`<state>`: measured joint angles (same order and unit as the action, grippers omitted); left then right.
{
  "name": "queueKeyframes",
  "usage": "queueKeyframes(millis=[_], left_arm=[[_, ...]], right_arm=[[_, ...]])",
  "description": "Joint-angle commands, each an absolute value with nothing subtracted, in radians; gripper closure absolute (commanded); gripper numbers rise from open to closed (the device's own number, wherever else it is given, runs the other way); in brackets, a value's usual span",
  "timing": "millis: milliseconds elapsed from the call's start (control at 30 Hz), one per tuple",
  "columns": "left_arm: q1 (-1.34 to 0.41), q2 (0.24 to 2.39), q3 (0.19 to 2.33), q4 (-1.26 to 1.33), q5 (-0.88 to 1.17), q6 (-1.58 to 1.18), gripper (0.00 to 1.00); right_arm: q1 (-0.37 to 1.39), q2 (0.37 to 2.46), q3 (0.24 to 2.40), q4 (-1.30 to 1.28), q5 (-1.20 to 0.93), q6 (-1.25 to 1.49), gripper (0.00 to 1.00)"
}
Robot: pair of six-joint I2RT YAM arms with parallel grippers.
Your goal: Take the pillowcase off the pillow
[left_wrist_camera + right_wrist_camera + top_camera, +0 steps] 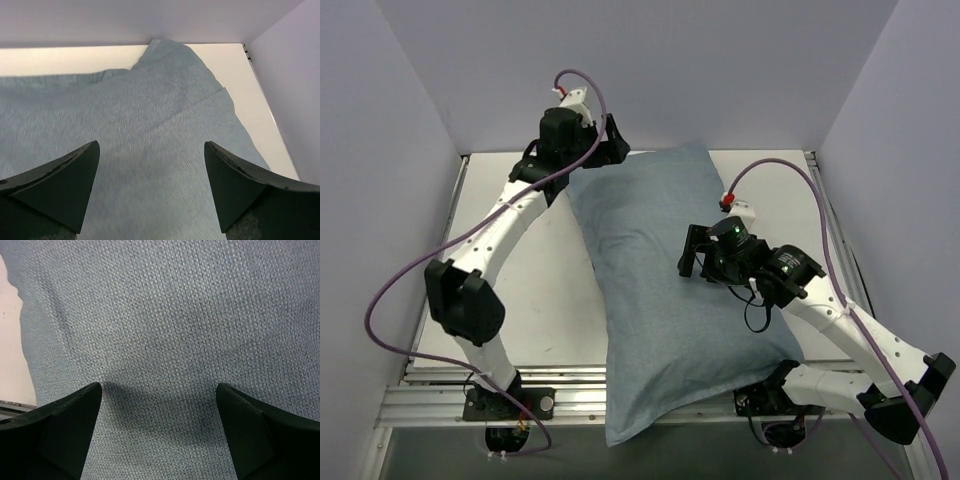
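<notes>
The pillowcase [665, 300], plain blue-grey face up, covers the whole pillow, which lies lengthwise from the back of the table to past its front edge. The white pillow itself is hidden inside. My left gripper [602, 150] is open, hovering over the far left corner of the pillowcase [150, 125]; nothing is between its fingers [65, 182]. My right gripper [692, 255] is open just above the middle right part of the pillowcase [165, 330], its fingers [70, 420] spread wide with shadow on the cloth beneath.
White tabletop [545, 290] shows to the left of the pillow and a strip at the right [790, 215]. Pale walls close in the back and both sides. The pillowcase's near end overhangs the metal front rail [440, 400].
</notes>
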<state>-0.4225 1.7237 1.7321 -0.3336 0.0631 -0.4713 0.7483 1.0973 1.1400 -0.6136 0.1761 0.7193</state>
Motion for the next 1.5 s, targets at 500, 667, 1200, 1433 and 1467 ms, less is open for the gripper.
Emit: queueKeyframes(millis=[500, 667, 1200, 1433, 1467], left_arm=[[-0.379, 1.647, 1.096, -0.239, 0.310, -0.531, 0.06], [-0.471, 1.419, 0.826, -0.199, 0.348, -0.662, 0.06], [-0.577, 0.899, 1.108, -0.696, -0.050, -0.585, 0.06], [-0.480, 0.989, 0.982, -0.543, -0.075, -0.621, 0.05], [-0.450, 1.024, 0.964, -0.511, -0.046, -0.630, 0.05]], right_arm=[[0.405, 1.391, 0.966, -0.289, -0.035, 0.588, 0.06], [0.305, 1.560, 1.130, -0.213, -0.038, 0.523, 0.07], [0.494, 1.398, 1.405, -0.393, 0.136, 0.408, 0.07], [0.744, 1.309, 1.197, -0.353, 0.228, 0.546, 0.08], [0.744, 1.305, 1.166, -0.347, 0.241, 0.563, 0.08]])
